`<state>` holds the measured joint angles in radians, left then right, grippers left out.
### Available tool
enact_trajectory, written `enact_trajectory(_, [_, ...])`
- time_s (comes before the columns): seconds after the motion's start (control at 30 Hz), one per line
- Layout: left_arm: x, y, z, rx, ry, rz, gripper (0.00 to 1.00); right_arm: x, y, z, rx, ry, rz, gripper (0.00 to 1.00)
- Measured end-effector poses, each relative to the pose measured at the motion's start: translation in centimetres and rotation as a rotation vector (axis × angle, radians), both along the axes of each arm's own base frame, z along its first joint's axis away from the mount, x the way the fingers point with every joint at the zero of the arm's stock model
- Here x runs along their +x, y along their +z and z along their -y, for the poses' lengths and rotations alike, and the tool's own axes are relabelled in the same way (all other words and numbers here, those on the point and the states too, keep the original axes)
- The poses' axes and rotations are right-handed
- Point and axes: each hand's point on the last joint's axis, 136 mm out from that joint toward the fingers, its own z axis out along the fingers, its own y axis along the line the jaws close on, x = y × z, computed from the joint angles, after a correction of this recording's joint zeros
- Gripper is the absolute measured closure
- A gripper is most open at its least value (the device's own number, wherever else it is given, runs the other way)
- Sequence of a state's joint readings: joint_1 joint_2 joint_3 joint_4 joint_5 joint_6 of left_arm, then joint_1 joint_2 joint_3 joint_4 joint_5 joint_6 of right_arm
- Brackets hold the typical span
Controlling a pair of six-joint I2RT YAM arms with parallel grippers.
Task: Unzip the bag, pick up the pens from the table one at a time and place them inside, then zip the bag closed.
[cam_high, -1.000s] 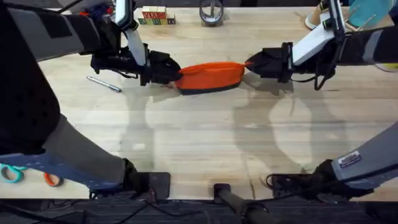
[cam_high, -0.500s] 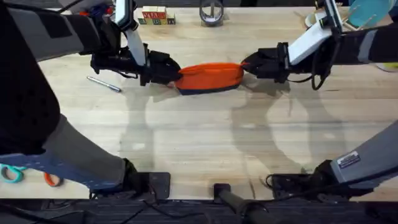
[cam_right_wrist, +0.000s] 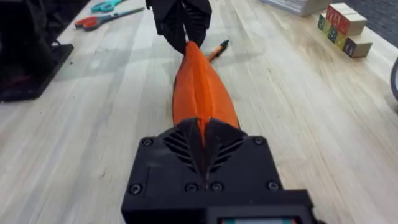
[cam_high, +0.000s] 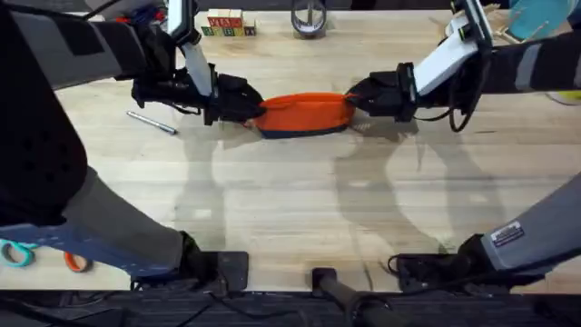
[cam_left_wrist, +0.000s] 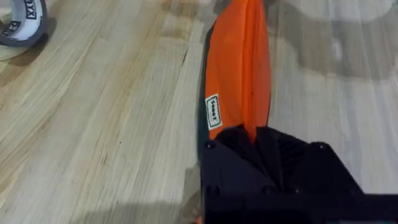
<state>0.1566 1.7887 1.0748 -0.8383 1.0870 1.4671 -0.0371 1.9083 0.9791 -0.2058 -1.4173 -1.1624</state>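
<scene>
The bag (cam_high: 307, 113) lay on the table (cam_high: 300, 200), stretched between the two grippers, and each of its ends was hidden under black fingers, so the zipper pull could not be made out. The left gripper (cam_high: 257, 107) had its jaws pressed together on the bag's left end; in the left wrist view the orange fabric ran straight into them. The right gripper (cam_high: 352, 96) pinched the zipper pull near the bag's right end and was drawing it left along the bag. The orange pen (cam_right_wrist: 216, 49) lay mostly hidden beside the bag's left end. The silver pen (cam_high: 151, 123) lay well apart from the bag, beyond the left gripper
</scene>
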Motion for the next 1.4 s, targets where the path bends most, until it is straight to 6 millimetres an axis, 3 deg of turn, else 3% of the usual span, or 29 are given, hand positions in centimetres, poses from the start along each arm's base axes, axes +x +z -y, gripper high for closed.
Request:
enact_trajectory(0.47, [0.1,-0.1,-0.4,0.007,0.010,0.000,0.960,1.1,1.6,-2.1,-0.016,0.047,0.028,0.972])
enact_trajectory(1.03, [0.2,-0.2,-0.8,0.018,0.020,-0.001,0.960,-0.3,1.1,-5.0,-0.047,0.115,-0.005,0.972])
enact_trajectory(1.4, [0.2,-0.2,-0.8,0.018,0.020,-0.001,0.960,0.0,0.9,-5.2,-0.064,0.104,-0.021,0.972])
